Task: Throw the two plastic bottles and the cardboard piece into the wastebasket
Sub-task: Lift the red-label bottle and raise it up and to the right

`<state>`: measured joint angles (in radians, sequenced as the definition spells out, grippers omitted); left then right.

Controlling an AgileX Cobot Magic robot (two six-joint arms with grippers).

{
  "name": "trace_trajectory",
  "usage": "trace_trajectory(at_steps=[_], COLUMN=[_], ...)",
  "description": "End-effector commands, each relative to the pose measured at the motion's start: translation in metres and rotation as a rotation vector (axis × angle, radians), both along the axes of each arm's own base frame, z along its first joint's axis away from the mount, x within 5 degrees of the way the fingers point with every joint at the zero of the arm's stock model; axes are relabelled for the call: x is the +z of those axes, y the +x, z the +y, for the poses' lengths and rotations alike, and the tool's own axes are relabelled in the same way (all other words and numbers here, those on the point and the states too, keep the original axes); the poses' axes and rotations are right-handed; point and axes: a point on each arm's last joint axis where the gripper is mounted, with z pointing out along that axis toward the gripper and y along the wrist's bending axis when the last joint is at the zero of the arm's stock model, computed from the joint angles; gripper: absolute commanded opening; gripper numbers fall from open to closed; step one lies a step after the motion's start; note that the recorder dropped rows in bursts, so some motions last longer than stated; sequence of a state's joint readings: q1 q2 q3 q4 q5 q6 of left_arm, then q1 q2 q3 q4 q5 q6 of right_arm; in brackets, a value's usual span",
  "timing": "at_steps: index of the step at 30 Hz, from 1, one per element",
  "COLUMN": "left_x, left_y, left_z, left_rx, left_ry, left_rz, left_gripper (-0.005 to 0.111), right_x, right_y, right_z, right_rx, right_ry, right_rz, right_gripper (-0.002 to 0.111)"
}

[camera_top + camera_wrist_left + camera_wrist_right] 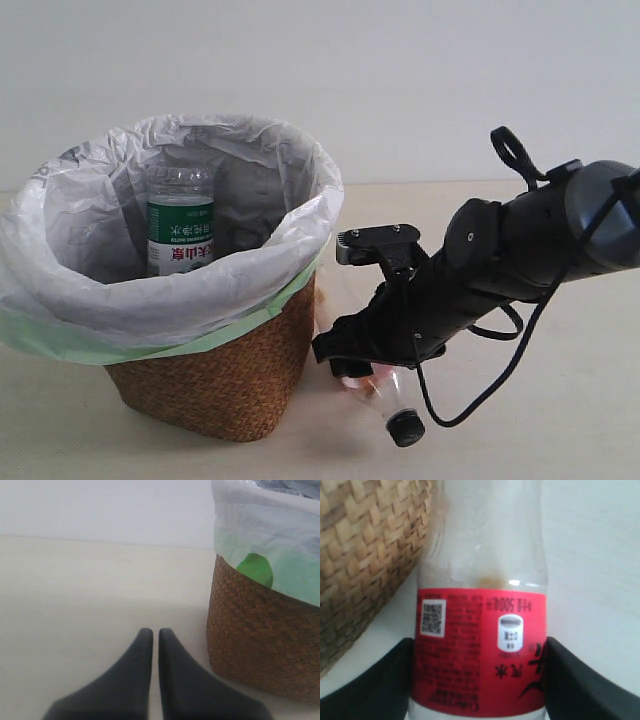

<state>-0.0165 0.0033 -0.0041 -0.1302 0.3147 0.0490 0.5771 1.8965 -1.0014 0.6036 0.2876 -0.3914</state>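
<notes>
The wicker wastebasket [220,385] with its white bag stands at the left. The green-and-white labelled bottle [180,225] stands inside it. My right gripper [356,352] is shut on the red-labelled bottle [385,392] just right of the basket, low over the table, with the black cap [405,428] pointing down. In the right wrist view the fingers clamp the red-labelled bottle [480,630] on both sides of the label, and the wastebasket [360,555] is close beside it. My left gripper [155,634] is shut and empty, next to the wastebasket [260,640]. The cardboard piece is out of view.
A pale table [560,420] carries everything, with a plain white wall behind. The right arm's black cable [480,395] loops below its wrist. The bag's pale green edge [295,580] hangs over the wicker.
</notes>
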Motion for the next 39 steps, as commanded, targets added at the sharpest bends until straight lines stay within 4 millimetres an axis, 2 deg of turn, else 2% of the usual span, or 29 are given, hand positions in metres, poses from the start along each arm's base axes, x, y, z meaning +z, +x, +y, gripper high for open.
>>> trace_trajectory(at_steps=[1,3,5,12,18,26,32,39], left_x=[-0.001,-0.001,-0.001,-0.001,-0.001,-0.001,-0.001,-0.001], left_y=[0.000,0.000,0.000,0.000,0.000,0.000,0.000,0.000], left_z=[0.000,0.000,0.000,0.000,0.000,0.000,0.000,0.000], left_rx=[0.003,0.003,0.003,0.003,0.003,0.003,0.003,0.003], left_ry=[-0.002,-0.002,-0.002,-0.002,-0.002,-0.002,-0.002,-0.002], left_rz=[-0.004,-0.004,-0.004,-0.004,-0.004,-0.004,-0.004,-0.004], left_gripper=[0.004,0.004,0.004,0.004,0.004,0.004,0.004,0.004], right_x=[0.000,-0.001,-0.001,0.016,0.033,0.058,0.082,0.087], right_y=[0.000,-0.001,-0.002,-0.006,-0.016,-0.043,-0.061,-0.065], right_z=[0.000,0.000,0.000,-0.007,-0.049,-0.115,-0.132,-0.149], right_rx=[0.011,0.017,0.013,-0.071,-0.143,-0.193,-0.238,-0.337], right_ry=[-0.007,-0.009,-0.007,0.040,0.041,-0.066,-0.161,-0.296], right_rz=[-0.012,0.002,0.012,-0.028,-0.029,-0.033,-0.050,-0.062], right_gripper=[0.028,0.008,0.001,0.001,0.001,0.001,0.001,0.001])
